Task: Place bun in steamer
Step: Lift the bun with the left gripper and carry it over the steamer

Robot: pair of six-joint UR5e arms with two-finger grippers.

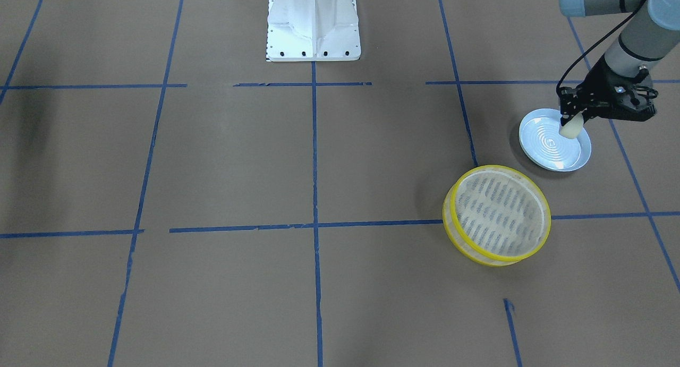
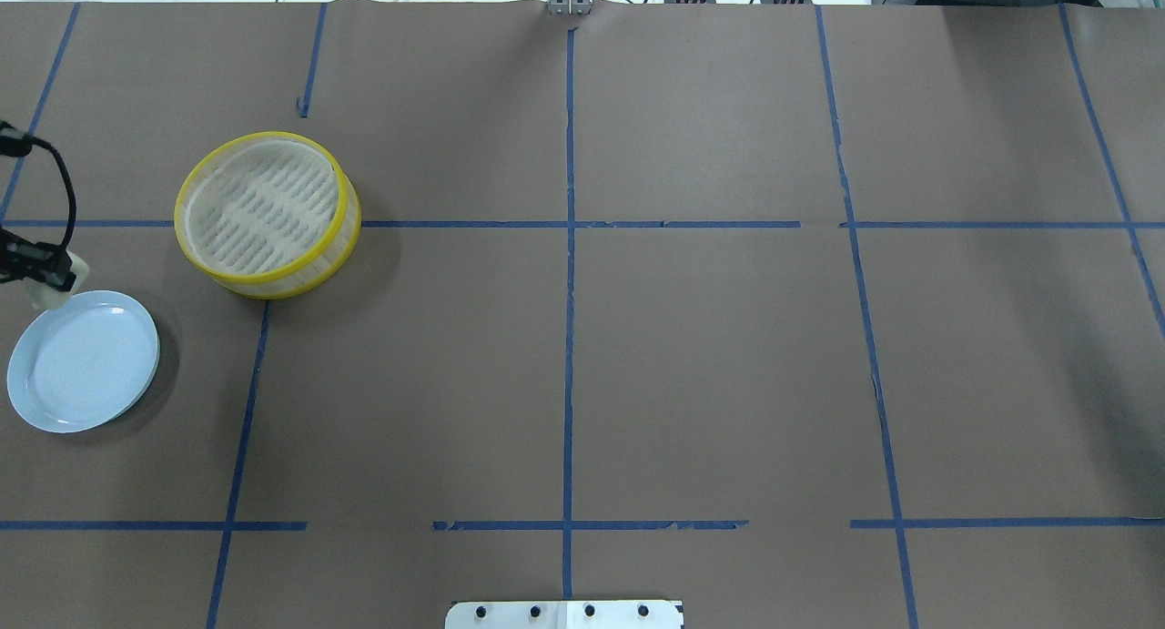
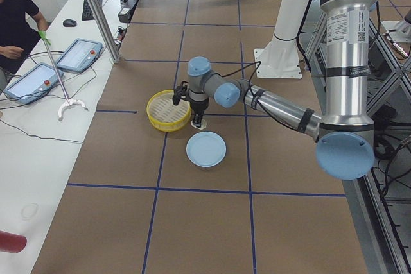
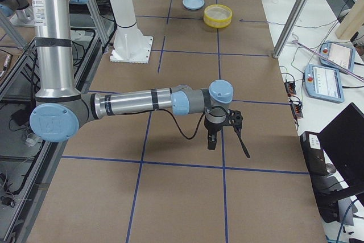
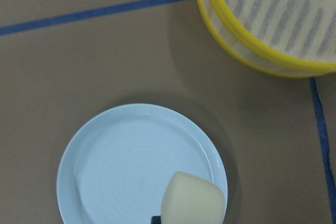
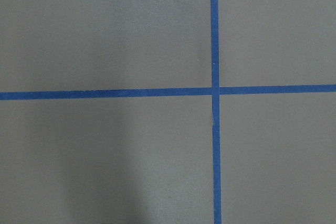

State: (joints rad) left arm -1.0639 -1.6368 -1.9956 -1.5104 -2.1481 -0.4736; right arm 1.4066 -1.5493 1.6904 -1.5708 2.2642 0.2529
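The cream-white bun [image 1: 570,129] is held in my left gripper [image 1: 572,121], which is shut on it a little above the far rim of the pale blue plate [image 1: 547,144]. In the left wrist view the bun [image 5: 191,200] hangs over the plate [image 5: 121,166], with the steamer [image 5: 273,19] at the top right. The steamer [image 1: 496,213], with yellow rims and a slatted floor, is empty and stands beside the plate. In the overhead view the bun [image 2: 75,267] is left of the steamer [image 2: 264,212]. My right gripper [image 4: 211,139] hovers over bare table far away; I cannot tell whether it is open or shut.
The white robot base [image 1: 312,24] stands at the table's back middle. Blue tape lines [image 1: 314,197] grid the brown table. A side bench with tablets [image 3: 38,75] and a person [image 3: 16,17] lies beyond the steamer's side.
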